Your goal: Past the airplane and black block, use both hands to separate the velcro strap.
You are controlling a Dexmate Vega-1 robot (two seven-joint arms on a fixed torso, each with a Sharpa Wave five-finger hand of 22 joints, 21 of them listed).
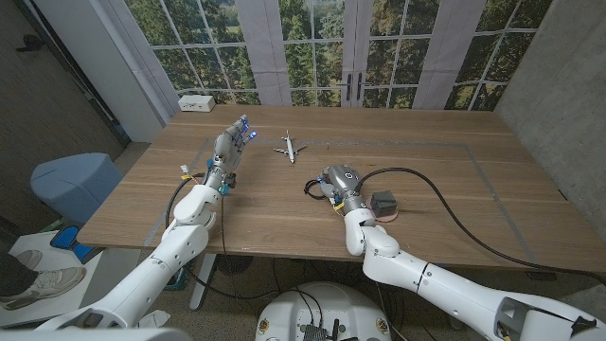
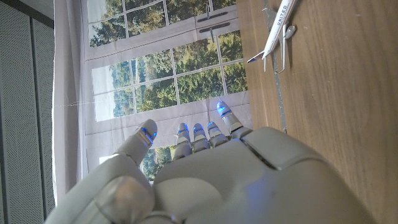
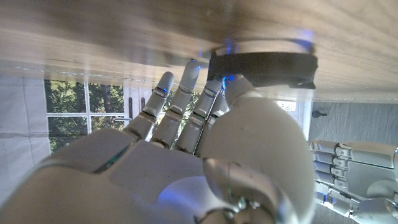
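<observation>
While the head view shows it, right hand (image 3: 205, 155) pinches velcro strap (image 3: 264, 67).

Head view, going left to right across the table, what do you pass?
Left hand → airplane → velcro strap → right hand → black block.

We see a wooden table (image 1: 445, 189) in front of tall windows. On it lie a small white toy airplane (image 1: 290, 148), a black velcro strap (image 1: 313, 187), a dark block (image 1: 383, 203) on a pale disc, and a long black cable (image 1: 454, 216).
</observation>
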